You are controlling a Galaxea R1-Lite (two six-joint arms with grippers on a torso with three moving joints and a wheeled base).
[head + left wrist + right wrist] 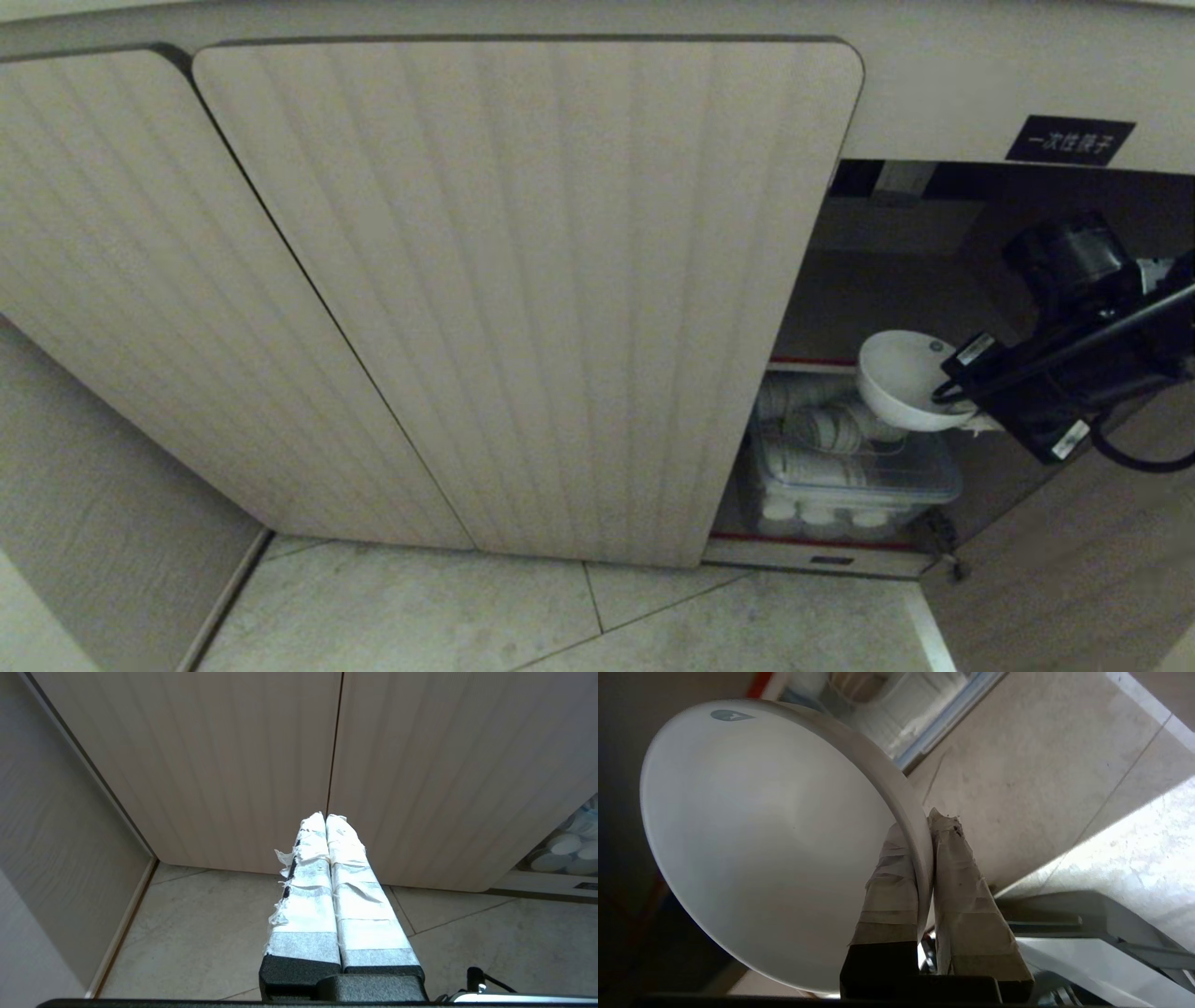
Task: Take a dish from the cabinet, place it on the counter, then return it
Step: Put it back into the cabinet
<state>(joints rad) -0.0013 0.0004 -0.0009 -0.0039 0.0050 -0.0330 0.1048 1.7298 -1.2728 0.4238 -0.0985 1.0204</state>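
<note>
The dish, a small white bowl, hangs tilted in the open right-hand bay of the cabinet, above the lower shelf. My right gripper is shut on its rim. In the right wrist view the bowl fills most of the left half of the picture, and the taped fingers of the right gripper pinch its rim, one inside and one outside. My left gripper is shut on nothing and parked low, facing the closed fluted doors. The counter is out of view.
Below the bowl, a clear plastic bin of stacked white dishes sits on the red-edged shelf. A black label sits above the opening. The open door stands at the right, the tiled floor lies below, and a side panel is at the left.
</note>
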